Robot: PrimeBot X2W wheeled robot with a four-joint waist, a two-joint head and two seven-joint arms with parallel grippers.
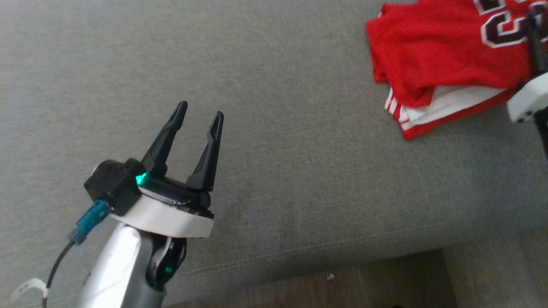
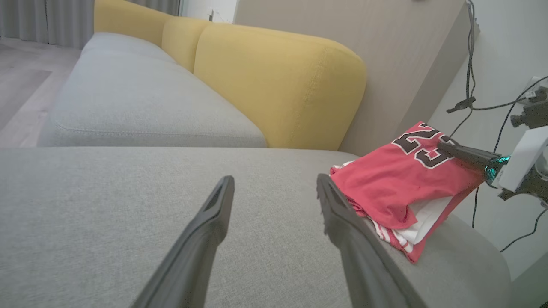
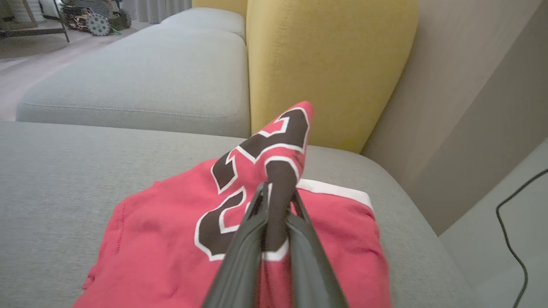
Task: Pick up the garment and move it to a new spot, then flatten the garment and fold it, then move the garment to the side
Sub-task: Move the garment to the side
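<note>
The garment [image 1: 445,55] is a red jersey with dark white-edged numbers and white trim, lying folded at the far right end of the grey sofa seat [image 1: 278,128]. In the right wrist view, my right gripper [image 3: 278,190] is shut on a raised fold of the garment [image 3: 171,239], pinching the numbered part up off the cushion. The left wrist view shows that same gripper [image 2: 441,145] reaching in from the right onto the garment [image 2: 394,188]. My left gripper [image 1: 200,110] stands open over bare cushion, well left of the garment, with nothing between its fingers [image 2: 214,218].
A yellow backrest [image 2: 278,85] rises behind the seat, with a wooden panel [image 2: 385,51] beside it. Cables [image 2: 471,102] hang on the wall right of the sofa end. The seat's front edge drops to a wood floor [image 1: 342,282].
</note>
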